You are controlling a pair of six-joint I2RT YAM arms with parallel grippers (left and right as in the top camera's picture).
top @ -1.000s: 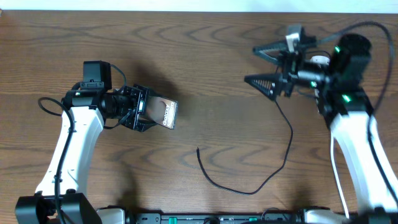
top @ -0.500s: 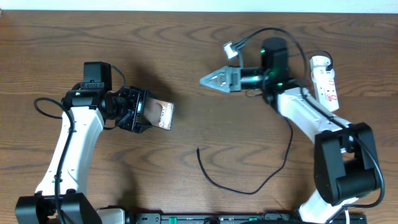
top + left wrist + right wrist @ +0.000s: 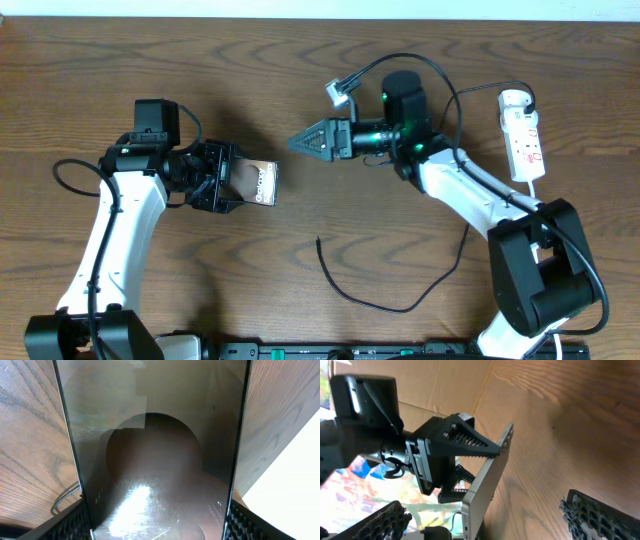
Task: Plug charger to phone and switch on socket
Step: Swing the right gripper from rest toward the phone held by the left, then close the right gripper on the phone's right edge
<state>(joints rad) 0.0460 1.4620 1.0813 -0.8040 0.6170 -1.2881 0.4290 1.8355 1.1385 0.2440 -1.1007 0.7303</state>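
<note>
Overhead: left pincer (image 3: 232, 178) clamped on flat dark phone (image 3: 264, 184); right pincer (image 3: 303, 143) apart, empty; thin black charger (image 3: 400, 310) plugged into strip, other end loose; white strip socket (image 3: 524, 135) untouched.

the phone (image 3: 155, 460) has a glossy, mirror-like face; the table (image 3: 300, 80) is matt grained wood; the socket (image 3: 523, 135) smooth white plastic.

Dark wood-grain table (image 3: 360, 215) fills view; pale strip (image 3: 200, 8) along far edge (wall or floor, unclear); even light.

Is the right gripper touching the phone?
Apart. The overhead view shows bare table between the right gripper and the phone.
</note>
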